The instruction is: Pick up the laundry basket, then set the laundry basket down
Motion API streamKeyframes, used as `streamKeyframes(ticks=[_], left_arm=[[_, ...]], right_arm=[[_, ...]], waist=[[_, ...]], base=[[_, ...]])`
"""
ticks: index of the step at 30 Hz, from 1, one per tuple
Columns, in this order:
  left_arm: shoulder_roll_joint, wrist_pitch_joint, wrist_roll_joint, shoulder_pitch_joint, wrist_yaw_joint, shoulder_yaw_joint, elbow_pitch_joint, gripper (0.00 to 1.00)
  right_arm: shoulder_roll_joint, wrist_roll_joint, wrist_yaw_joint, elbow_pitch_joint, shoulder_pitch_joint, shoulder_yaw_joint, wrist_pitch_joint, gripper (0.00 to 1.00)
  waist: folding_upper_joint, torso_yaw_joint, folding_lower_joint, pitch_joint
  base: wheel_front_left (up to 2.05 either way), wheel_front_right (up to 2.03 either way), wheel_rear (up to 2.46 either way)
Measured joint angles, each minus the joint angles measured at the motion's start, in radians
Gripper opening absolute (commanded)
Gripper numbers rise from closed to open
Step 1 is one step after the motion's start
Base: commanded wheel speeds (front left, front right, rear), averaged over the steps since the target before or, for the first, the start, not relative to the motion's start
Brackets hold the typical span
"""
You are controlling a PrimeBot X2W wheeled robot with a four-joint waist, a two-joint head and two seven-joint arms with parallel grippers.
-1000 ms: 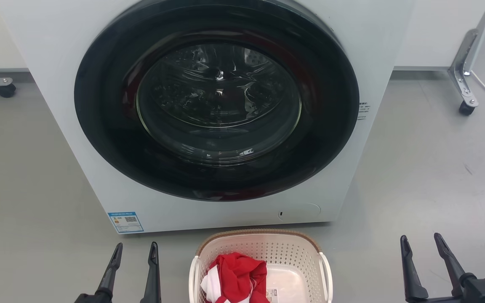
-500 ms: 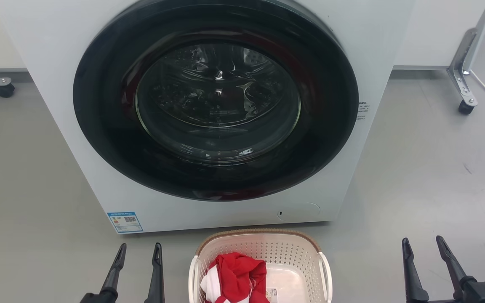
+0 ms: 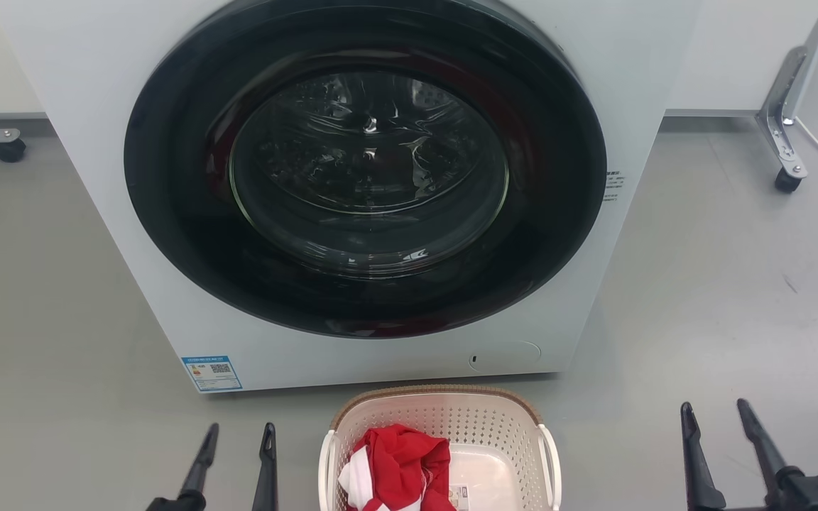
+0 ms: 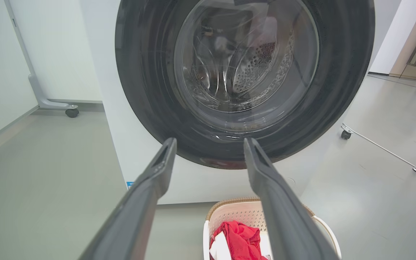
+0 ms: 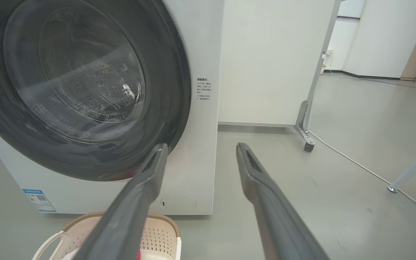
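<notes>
Change: we log the left gripper (image 3: 240, 429) as lower than a second ago.
Item: small cream-white perforated plastic laundry basket (image 3: 444, 419) with a brown woven-look rim, just before the white front-loading washer (image 3: 380, 362).
Jaws: both pairs apart and empty. The basket lies between the left gripper and the right gripper (image 3: 714, 408), touching neither.

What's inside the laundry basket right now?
In the laundry basket: a crumpled red-and-white garment on its left side, a small label on the bare floor. Anything under the garment is hidden.

I see laundry basket (image 3: 483, 426) cream-white, perforated, w/ brown woven rim; cloth (image 3: 402, 461) inside red & white. Washer (image 3: 203, 330) white, door ring (image 3: 182, 213) black, label (image 3: 212, 374) blue. Floor (image 3: 700, 298) grey, fingers (image 4: 284, 216) dark grey.
</notes>
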Motion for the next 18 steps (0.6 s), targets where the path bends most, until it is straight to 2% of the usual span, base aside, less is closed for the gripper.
streamKeyframes(ticks=[10,18], left_arm=[[-0.004,0.010,-0.030,0.016,-0.011,0.010,0.057,0.00],[-0.011,0.038,-0.152,0.011,-0.029,0.040,0.070,0.00]], right_arm=[[0.029,0.033,0.011,0.059,0.015,-0.002,0.015,0.00],[0.044,0.154,0.030,0.072,0.004,-0.031,0.050,0.00]], waist=[[0.0000,-0.001,0.0000,0.001],[0.0000,-0.002,0.0000,0.001]], base=[[0.00,0.00,0.00],[0.00,0.00,0.00]])
